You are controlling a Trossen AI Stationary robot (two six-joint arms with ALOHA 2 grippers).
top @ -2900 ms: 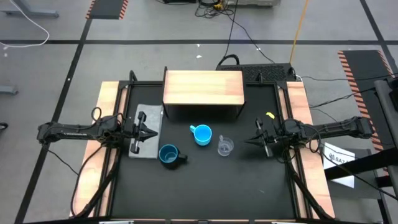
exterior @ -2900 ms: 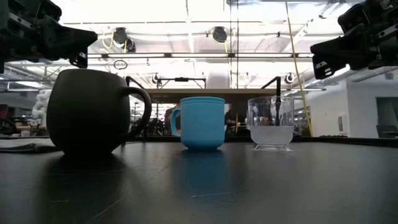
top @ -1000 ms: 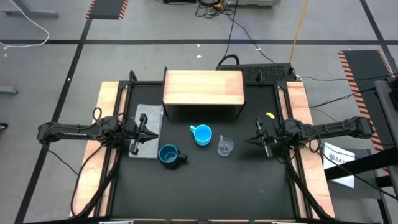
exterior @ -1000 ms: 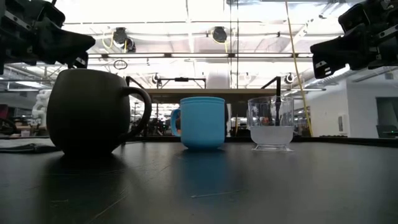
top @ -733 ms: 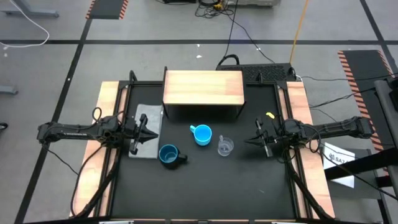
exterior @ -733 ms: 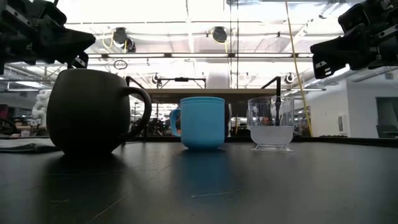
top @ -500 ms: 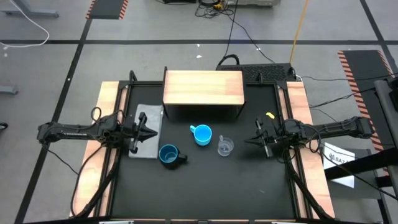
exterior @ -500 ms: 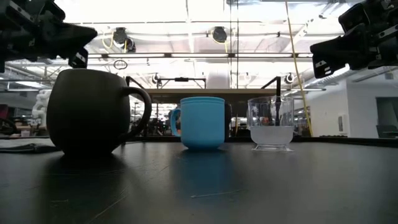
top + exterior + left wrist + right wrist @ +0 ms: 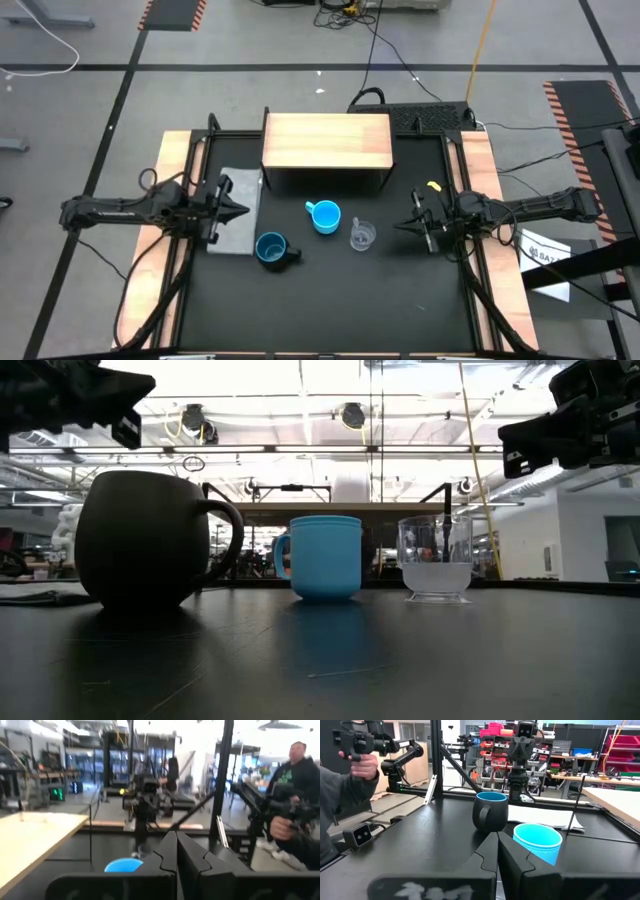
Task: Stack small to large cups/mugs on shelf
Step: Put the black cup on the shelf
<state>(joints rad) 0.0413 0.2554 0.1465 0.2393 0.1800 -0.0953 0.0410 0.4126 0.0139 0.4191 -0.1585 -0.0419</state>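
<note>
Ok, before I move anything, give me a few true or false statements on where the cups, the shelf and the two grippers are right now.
1. All three cups stand on the black table, none on the shelf. True.
2. The clear cup is already nested inside the light-blue cup. False: they stand apart, side by side.
3. The navy mug lies tipped on its side. False: it stands upright, with its opening facing up.
4. The left gripper is over the grey cloth, holding nothing. True.
5. The right gripper holds the clear cup. False: it is shut beside that cup, short of touching it.
</note>
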